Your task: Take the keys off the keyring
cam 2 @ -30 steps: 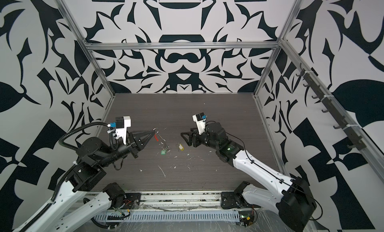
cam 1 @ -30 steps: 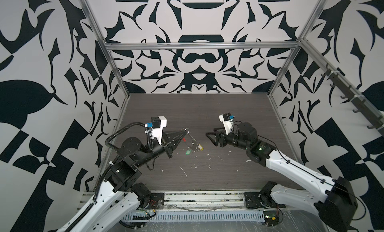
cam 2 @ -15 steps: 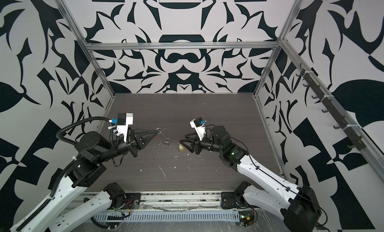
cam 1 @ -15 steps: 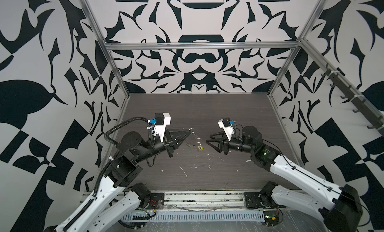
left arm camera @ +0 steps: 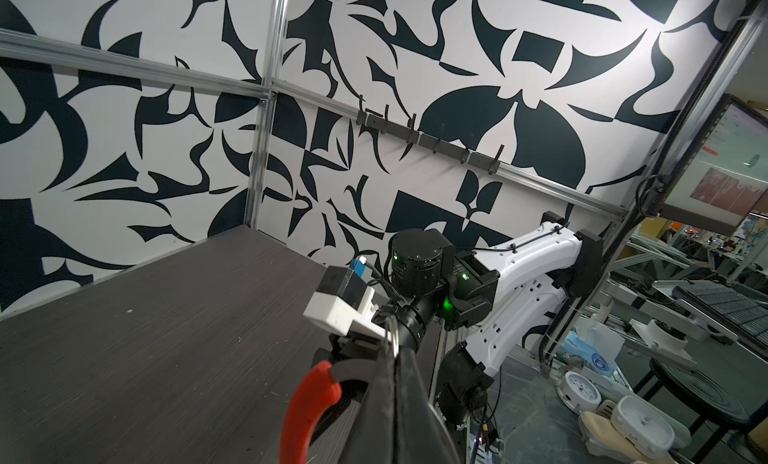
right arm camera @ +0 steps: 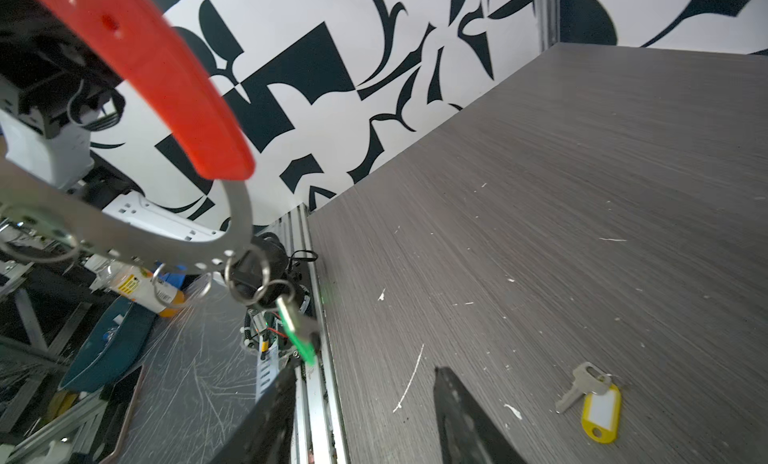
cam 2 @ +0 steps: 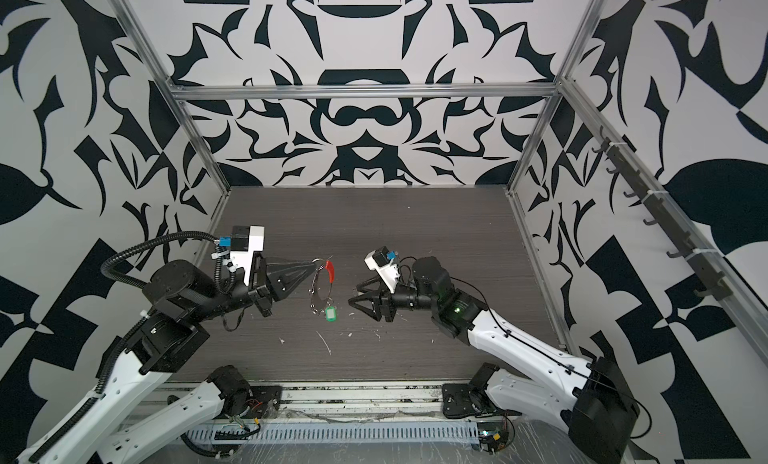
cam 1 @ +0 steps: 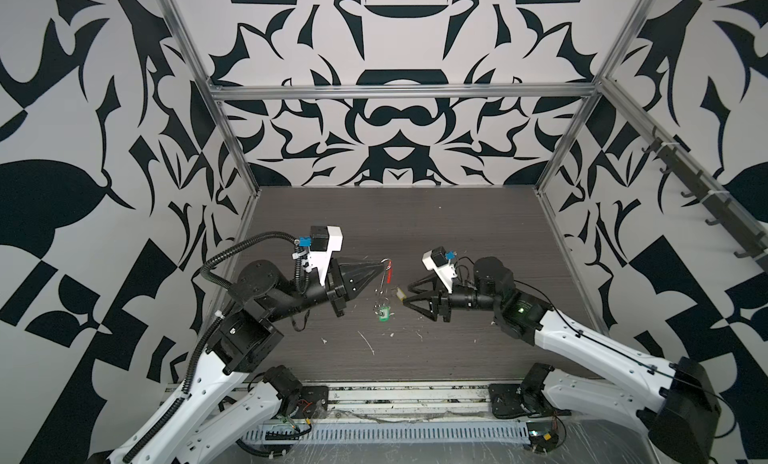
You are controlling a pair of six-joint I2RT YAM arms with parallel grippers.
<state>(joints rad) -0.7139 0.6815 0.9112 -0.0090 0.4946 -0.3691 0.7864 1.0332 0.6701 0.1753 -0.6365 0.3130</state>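
Note:
My left gripper [cam 1: 384, 263] [cam 2: 316, 265] [left arm camera: 392, 353] is shut on the keyring [cam 2: 320, 289], holding it above the table. The grey hoop [right arm camera: 237, 216] hangs down with its red segment [left arm camera: 307, 403] [right arm camera: 166, 75] at the top. A green key tag [cam 1: 383, 314] [cam 2: 331, 314] [right arm camera: 297, 333] dangles from the hoop's lowest part on a small silver ring. The yellow key tag [cam 1: 400, 292] [right arm camera: 601, 408] lies on the table with a silver key [right arm camera: 582, 387], off the hoop. My right gripper [cam 1: 406, 295] [cam 2: 352, 296] [right arm camera: 363, 370] is open and empty, just right of the green tag.
Patterned walls on an aluminium frame close in the dark wood-grain table [cam 1: 415, 233] on three sides. A rail of hooks [cam 1: 706, 200] runs along the right wall. White scuffs and flecks [cam 1: 365, 339] mark the table. A slotted cable tray [cam 1: 382, 433] runs along the front edge.
The left gripper has carried the keyring up and a little right; the green tag now dangles from it. The yellow tag stayed on the table. The right gripper narrowed, moved toward the front and drew closer.

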